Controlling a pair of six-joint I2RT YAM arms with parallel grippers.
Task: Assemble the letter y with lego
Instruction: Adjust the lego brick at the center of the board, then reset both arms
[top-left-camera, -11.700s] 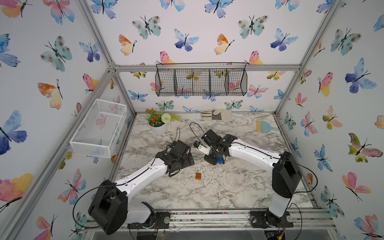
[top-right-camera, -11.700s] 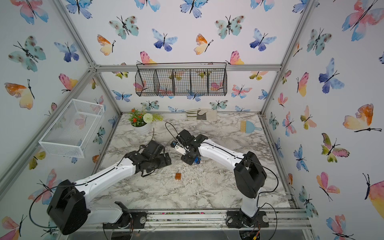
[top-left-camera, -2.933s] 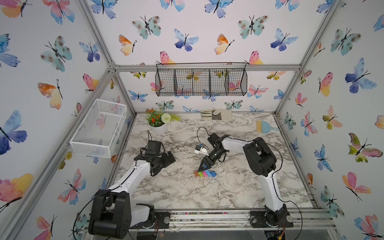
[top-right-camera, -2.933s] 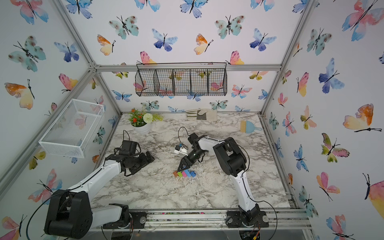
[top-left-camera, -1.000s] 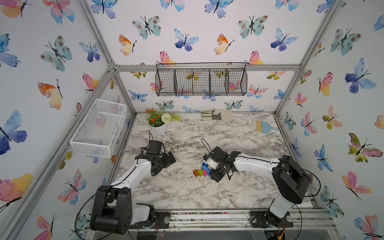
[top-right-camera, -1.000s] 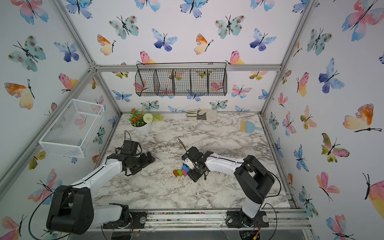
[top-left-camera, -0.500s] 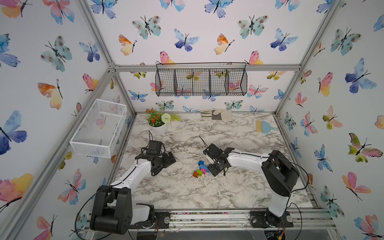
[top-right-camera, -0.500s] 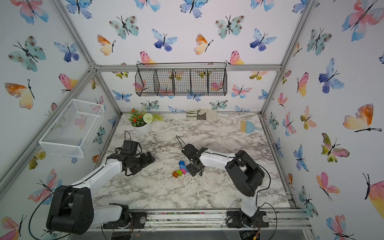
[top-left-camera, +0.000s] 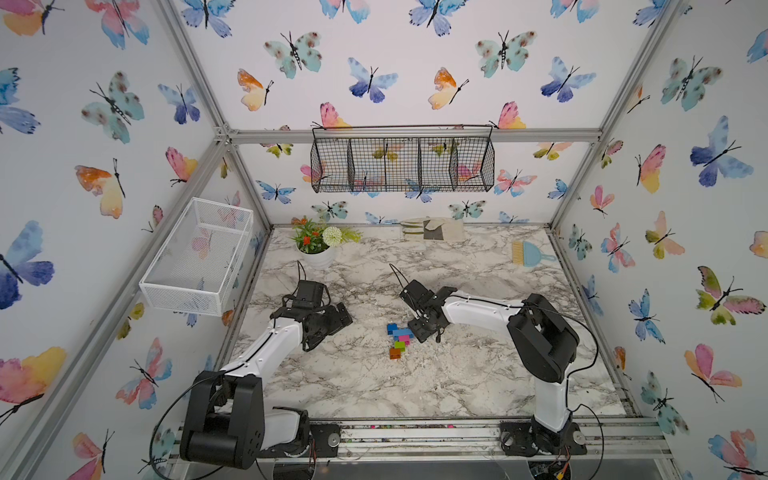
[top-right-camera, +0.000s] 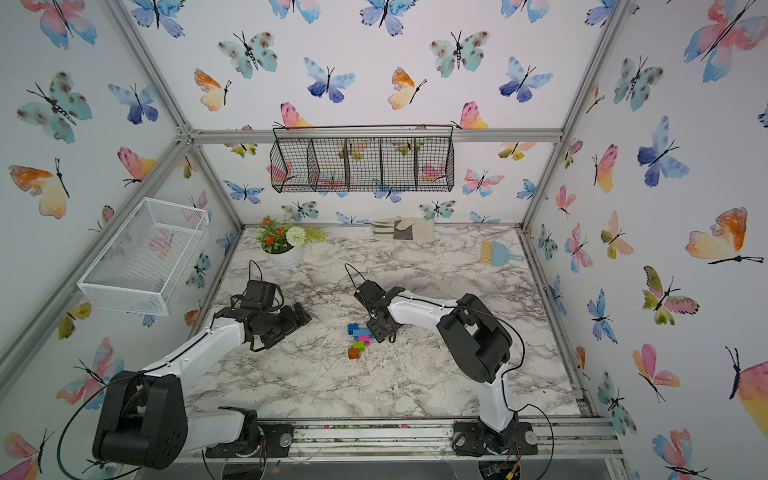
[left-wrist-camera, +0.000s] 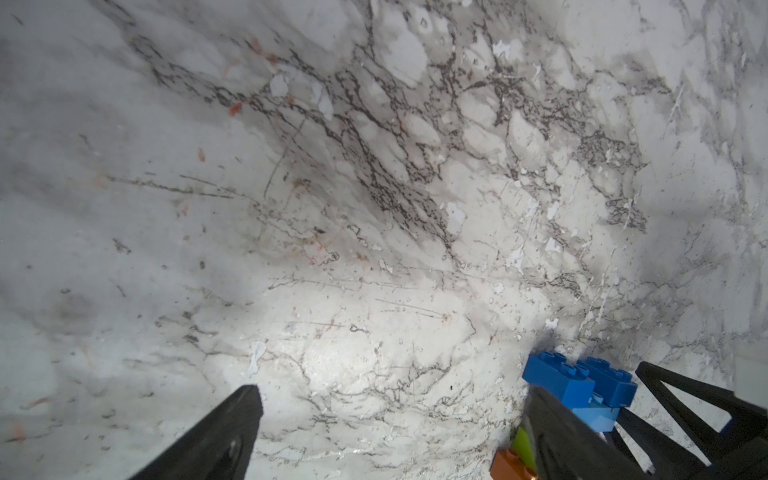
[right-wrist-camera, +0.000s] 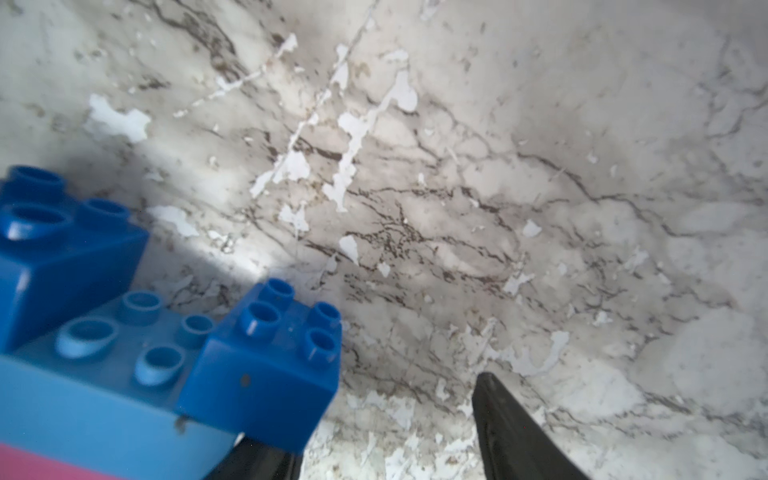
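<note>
The right pincer (top-left-camera: 424, 331) stands about half open with nothing between its jaws. Its wrist view shows bare marble in the gap, with one finger (right-wrist-camera: 515, 432) out in the clear. The other is half hidden under the corner of a dark blue brick (right-wrist-camera: 266, 365), and I cannot tell whether it touches that brick.

Just beside the pincer, on the table (top-left-camera: 457, 374), lies the letter y (top-left-camera: 400, 340), flat and whole in both top views. Two dark blue squares make the arms and a longer light blue brick (right-wrist-camera: 104, 374) joins them at the fork. Below that, a pink brick (top-left-camera: 404, 339), a green brick (top-left-camera: 400, 345) and an orange brick (top-left-camera: 395, 353) run down the stem toward the front edge.

A little further off, on the letter's other side, the left pincer (top-left-camera: 332, 322) hovers low, its jaws as wide as they go and empty.

As I judge it, the building is done and the step in hand is leaving the letter alone. The next move calls for the right pincer to draw up and away from the blue arm, not sideways across it, so the finger neither drags nor twists the letter. The left one need only back off.

Toward the back wall stand a flower pot (top-left-camera: 318, 257), a folded cloth (top-left-camera: 432, 230) and a small blue brush (top-left-camera: 531, 253). A white wire basket (top-left-camera: 183, 293) hangs on the side wall and a black wire basket (top-left-camera: 403, 166) on the back one.
</note>
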